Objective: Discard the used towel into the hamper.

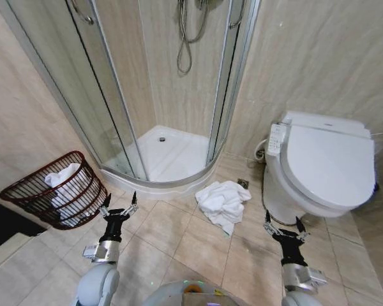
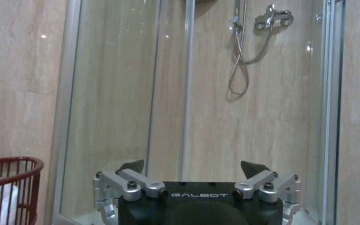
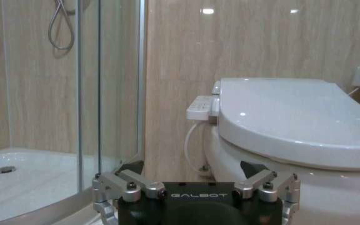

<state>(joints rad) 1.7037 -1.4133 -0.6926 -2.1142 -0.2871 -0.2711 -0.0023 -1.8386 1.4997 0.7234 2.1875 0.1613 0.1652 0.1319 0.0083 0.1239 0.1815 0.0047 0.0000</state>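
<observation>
- Step in hand, as I read it: go get the used towel [image 1: 223,203]. It's a crumpled white heap on the floor tiles, between the shower tray [image 1: 169,156] and the toilet [image 1: 319,169].
- Both arms are low in front of me. Left gripper [image 1: 119,208] has jaws spread and holds nothing. Right gripper [image 1: 283,229] is the same: released, empty.
- Towel sits ahead, between the two grippers and nearer the right one, up and inboard of it. Not touching either.
- I'd use the right arm: come down over the thickest part of the heap and pinch a deep fold, not a loose edge, so it doesn't trail or slip.
- Hamper [image 1: 32,191] is on my left by the wall, tilted, w/ white cloth already inside, just beside the left gripper.
- Risk: clipping the toilet base on reach.
</observation>
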